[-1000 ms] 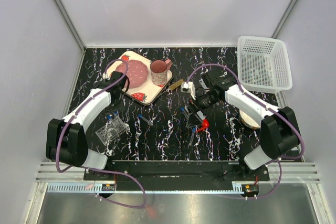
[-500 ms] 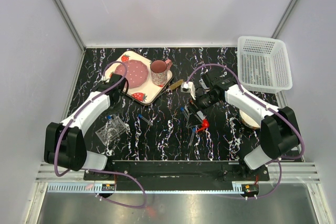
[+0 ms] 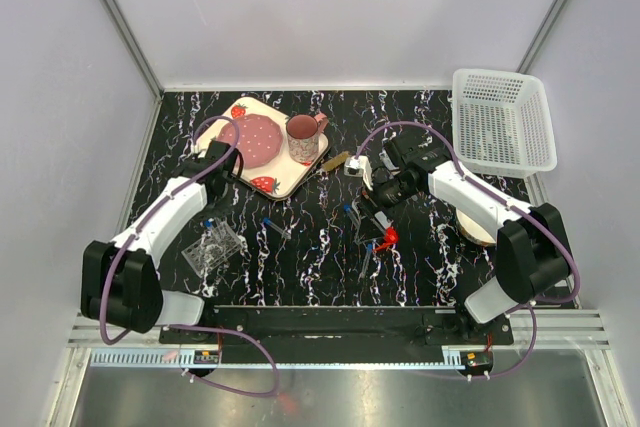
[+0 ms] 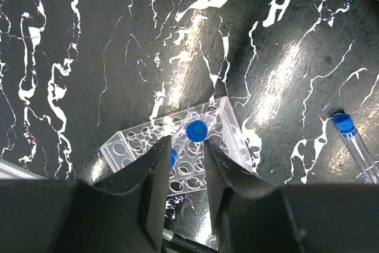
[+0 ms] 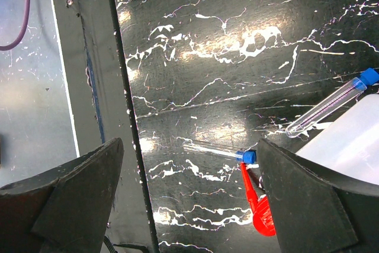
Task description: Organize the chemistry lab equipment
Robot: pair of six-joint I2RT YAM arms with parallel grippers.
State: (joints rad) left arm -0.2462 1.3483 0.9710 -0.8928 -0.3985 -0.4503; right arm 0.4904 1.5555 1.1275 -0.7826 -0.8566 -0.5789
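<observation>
- Near the left edge of the surface (image 3: 310,277), the clear plastic tube rack (image 4: 220,111) sits straight below the left gripper (image 4: 186,141), with a blue-capped tube (image 4: 196,130) upright in it.
- Its jaws stand narrowly apart, seemingly holding nothing.
- Mid-surface, the right gripper (image 5: 190,146) gapes wide and empty. A loose tube (image 5: 216,150) below lies finger to finger, so the wrist likely needs turning.

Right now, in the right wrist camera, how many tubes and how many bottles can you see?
Blue-capped tubes: 2
Red-capped squeeze bottle: 1
Total: 3
</observation>
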